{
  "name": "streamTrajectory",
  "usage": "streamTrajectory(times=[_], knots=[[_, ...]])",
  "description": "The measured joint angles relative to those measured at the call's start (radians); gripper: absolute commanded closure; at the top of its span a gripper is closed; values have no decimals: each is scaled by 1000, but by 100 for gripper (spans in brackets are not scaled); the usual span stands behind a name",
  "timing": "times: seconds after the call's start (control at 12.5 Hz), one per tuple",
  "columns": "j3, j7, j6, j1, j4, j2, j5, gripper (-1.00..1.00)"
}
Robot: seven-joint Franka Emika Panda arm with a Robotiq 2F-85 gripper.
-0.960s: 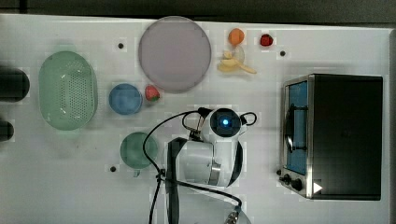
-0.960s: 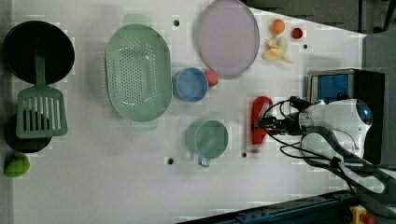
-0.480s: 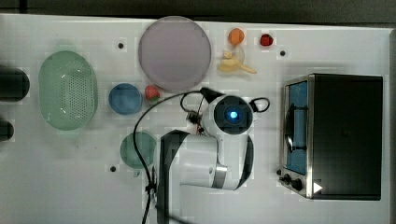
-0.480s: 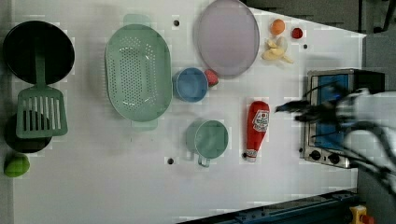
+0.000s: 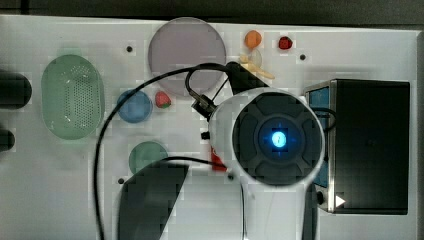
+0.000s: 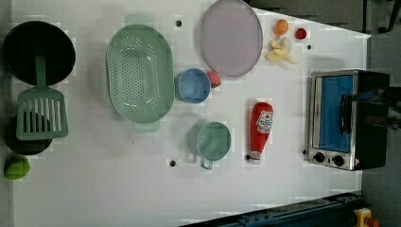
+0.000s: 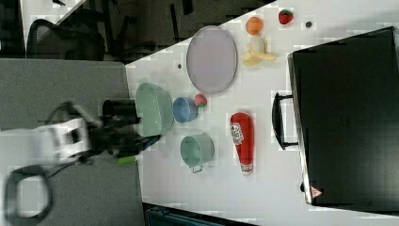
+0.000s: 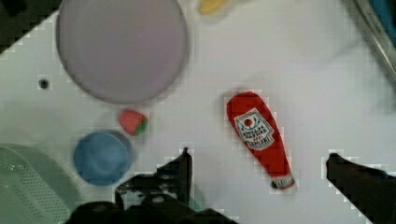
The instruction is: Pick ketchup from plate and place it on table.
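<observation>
While the black two-fingered gripper (image 8: 257, 163) hangs above with its jaws spread wide and empty, the slim red plastic ketchup bottle (image 6: 261, 130) lies flat on the white tabletop (image 6: 118, 189), apart from the pale lilac round plate (image 6: 231, 38).

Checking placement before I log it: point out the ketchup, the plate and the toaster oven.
ketchup (image 6: 261, 127), left view, on its label
plate (image 6: 231, 37), left view, on its bare middle
toaster oven (image 6: 333, 113), left view, on its blue door
</observation>
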Motion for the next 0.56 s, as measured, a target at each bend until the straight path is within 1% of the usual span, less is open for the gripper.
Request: streamTrajectory(times=[0.24, 0.32, 0.56], knots=[[0, 61, -136, 5, 132, -16, -57, -100], [1, 80, -143, 5, 150, -14, -57, -100], [3, 94, -166, 7, 152, -1, -72, -100]])
